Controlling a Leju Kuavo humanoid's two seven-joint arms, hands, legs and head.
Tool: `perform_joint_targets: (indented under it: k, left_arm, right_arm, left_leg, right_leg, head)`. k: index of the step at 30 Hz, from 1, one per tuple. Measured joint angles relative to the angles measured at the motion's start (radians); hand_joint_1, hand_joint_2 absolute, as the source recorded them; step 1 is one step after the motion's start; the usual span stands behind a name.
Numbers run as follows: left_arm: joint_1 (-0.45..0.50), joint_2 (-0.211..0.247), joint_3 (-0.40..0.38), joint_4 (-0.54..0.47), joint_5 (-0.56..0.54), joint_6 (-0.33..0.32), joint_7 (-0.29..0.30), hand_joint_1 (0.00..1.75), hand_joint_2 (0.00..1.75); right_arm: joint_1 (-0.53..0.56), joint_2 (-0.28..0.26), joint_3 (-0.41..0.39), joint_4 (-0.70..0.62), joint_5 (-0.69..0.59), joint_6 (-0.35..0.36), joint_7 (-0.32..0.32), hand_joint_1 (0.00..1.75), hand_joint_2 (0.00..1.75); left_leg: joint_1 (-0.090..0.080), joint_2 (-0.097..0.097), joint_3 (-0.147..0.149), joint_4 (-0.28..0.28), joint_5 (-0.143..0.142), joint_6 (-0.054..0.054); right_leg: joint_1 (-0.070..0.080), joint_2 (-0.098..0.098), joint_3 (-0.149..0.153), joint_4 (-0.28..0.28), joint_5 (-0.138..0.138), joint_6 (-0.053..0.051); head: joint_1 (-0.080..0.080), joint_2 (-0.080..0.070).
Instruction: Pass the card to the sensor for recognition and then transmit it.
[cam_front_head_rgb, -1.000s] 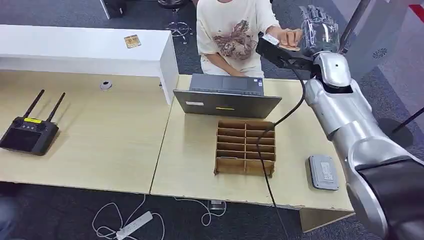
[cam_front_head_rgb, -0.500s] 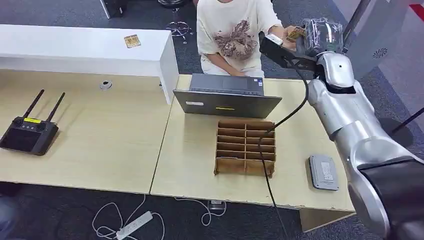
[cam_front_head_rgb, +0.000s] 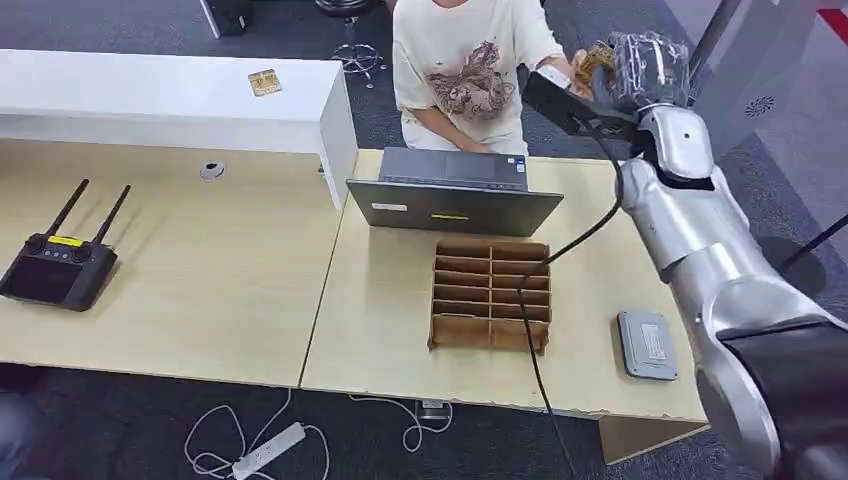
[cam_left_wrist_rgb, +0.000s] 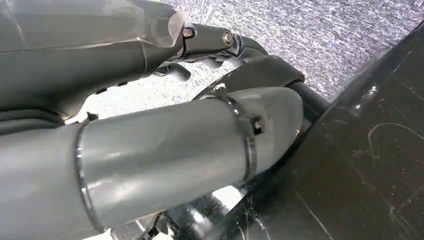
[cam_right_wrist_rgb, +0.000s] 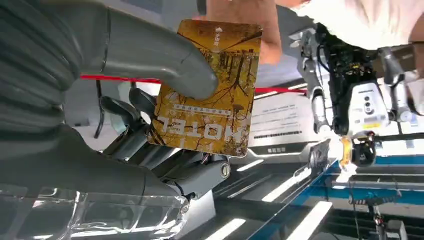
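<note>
The head view looks forward and down from high on the robot, taking in the worktop (cam_front_head_rgb: 250, 260) at middle distance, a person (cam_front_head_rgb: 465, 65) seated beyond it and the right arm rising at the right side to the right hand (cam_front_head_rgb: 640, 70). The right wrist view sits close behind that hand (cam_right_wrist_rgb: 100, 100), turned upside down, facing outward past the card (cam_right_wrist_rgb: 207, 87) toward the person's hand (cam_right_wrist_rgb: 240, 25); both views share the hand, the card (cam_front_head_rgb: 592, 58) and the person. The left wrist view sits very close behind the left hand (cam_left_wrist_rgb: 150, 150), facing down at grey carpet (cam_left_wrist_rgb: 310, 35)
</note>
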Motion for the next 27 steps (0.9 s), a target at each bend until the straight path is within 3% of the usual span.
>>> perform_joint_targets:
  k: [8, 15, 22, 27]
  left_arm:
    - [0.003, 0.0, 0.0, 0.0, 0.019, 0.011, 0.002, 0.0, 0.0]
    - [0.003, 0.001, 0.0, 0.0, 0.02, 0.011, 0.002, 0.0, 0.0]
    - [0.008, 0.002, 0.0, 0.0, 0.034, 0.026, -0.001, 0.0, 0.0]
    - [0.01, 0.004, 0.0, 0.0, 0.035, 0.028, -0.001, 0.0, 0.0]
  right_arm:
    - [0.035, 0.0, -0.096, -0.035, -0.173, 0.038, -0.126, 1.75, 1.75]
    - [0.052, 0.0, -0.133, -0.053, -0.195, 0.05, -0.143, 1.75, 1.75]
    - [0.111, -0.006, -0.201, -0.108, -0.436, 0.23, -0.276, 1.75, 1.75]
    - [0.182, -0.031, -0.213, -0.176, -0.557, 0.31, -0.308, 1.75, 1.75]
  left_leg:
    - [0.0, 0.0, 0.0, 0.0, 0.0, 0.0]
    - [0.0, 0.0, 0.0, 0.0, 0.0, 0.0]
    - [0.0, 0.0, 0.0, 0.0, 0.0, 0.0]
    - [0.0, 0.0, 0.0, 0.0, 0.0, 0.0]
  right_leg:
    - [0.0, 0.0, 0.0, 0.0, 0.0, 0.0]
    - [0.0, 0.0, 0.0, 0.0, 0.0, 0.0]
    - [0.0, 0.0, 0.0, 0.0, 0.0, 0.0]
    - [0.0, 0.0, 0.0, 0.0, 0.0, 0.0]
  head:
    - [0.0, 0.0]
    - [0.0, 0.0]
    - [0.0, 0.0]
    - [0.0, 0.0]
